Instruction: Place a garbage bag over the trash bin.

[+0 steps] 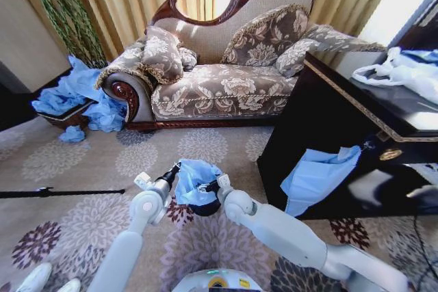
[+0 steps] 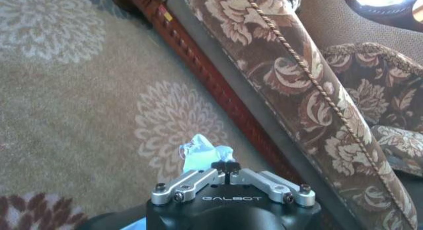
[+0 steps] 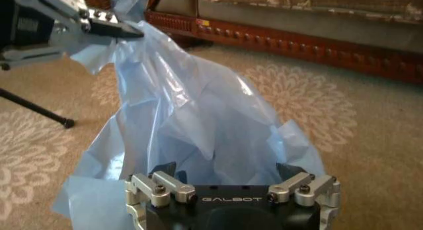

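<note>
Surroundings: we face a sofa (image 1: 226, 73) far off; dark cabinet (image 1: 328, 121) at right
Bin: trash bin (image 1: 205, 207) under the garbage bag (image 1: 195, 181)
Claws: left gripper (image 1: 176, 167) pinches bag's edge; right gripper (image 1: 220, 184) open

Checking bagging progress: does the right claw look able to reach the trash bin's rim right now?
Probably yes. The right claw sits at the trash bin, with only the garbage bag draped between. The left claw pinches the bag's far edge.

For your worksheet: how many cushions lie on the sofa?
3. One cushion at the sofa's left end, one against the backrest's middle, one at the right end. More may be hidden behind them.
</note>
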